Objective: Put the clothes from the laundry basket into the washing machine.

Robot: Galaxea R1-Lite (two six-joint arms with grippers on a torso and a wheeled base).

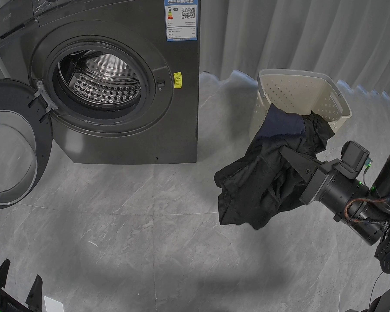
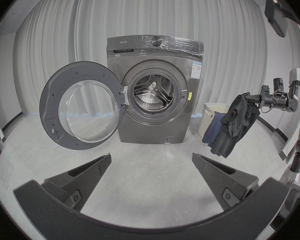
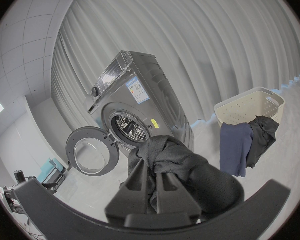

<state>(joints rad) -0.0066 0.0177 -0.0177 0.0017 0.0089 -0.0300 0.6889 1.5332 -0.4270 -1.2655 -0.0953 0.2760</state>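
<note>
My right gripper (image 1: 287, 152) is shut on a black garment (image 1: 255, 187) and holds it above the floor, in front of the cream laundry basket (image 1: 329, 96). In the right wrist view the fingers (image 3: 140, 180) pinch a bunched fold of the black garment (image 3: 190, 170). A navy garment (image 3: 235, 147) and another black piece (image 3: 263, 134) hang over the basket's rim (image 3: 246, 97). The washing machine (image 1: 117, 122) stands to the left with its door (image 1: 13, 152) swung wide and its drum (image 1: 102, 81) showing. My left gripper (image 1: 17, 282) is open, low at the near left.
Grey tiled floor (image 1: 160, 222) stretches between the machine and the basket. Pale curtains (image 1: 312, 27) hang behind both. The open door juts out on the machine's left side.
</note>
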